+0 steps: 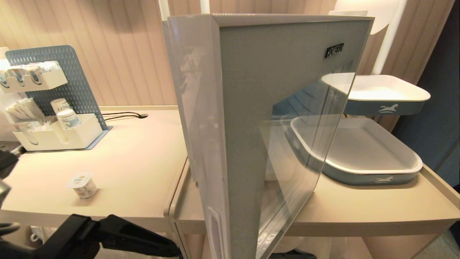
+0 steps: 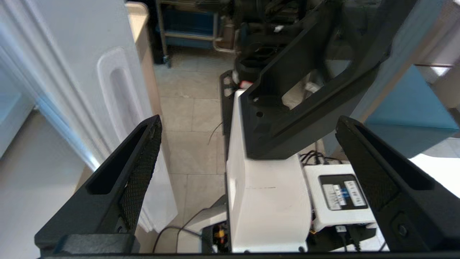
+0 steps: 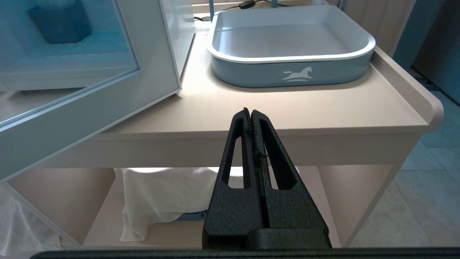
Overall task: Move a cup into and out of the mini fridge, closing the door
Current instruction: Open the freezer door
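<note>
The cup (image 1: 83, 185), small and white with a foil lid, stands on the left table near its front edge. The mini fridge (image 3: 179, 36) shows only a strip of white side. Its door (image 1: 248, 144), a grey-blue frame around glass, stands swung wide open towards me. My left gripper (image 2: 248, 120) is open and empty, low beside the door's free edge (image 2: 115, 93) with its handle recess. Part of that arm (image 1: 118, 235) shows below the table front, right of the cup. My right gripper (image 3: 249, 110) is shut on nothing, parked below the right table's front edge.
A white organiser (image 1: 54, 135) with paper cups and a pegboard stands at the back left. Two blue-and-white trays (image 1: 373, 169) (image 1: 388, 97) sit right of the door. A white cloth (image 3: 161, 198) lies under the table. My own base (image 2: 266, 201) is behind the left gripper.
</note>
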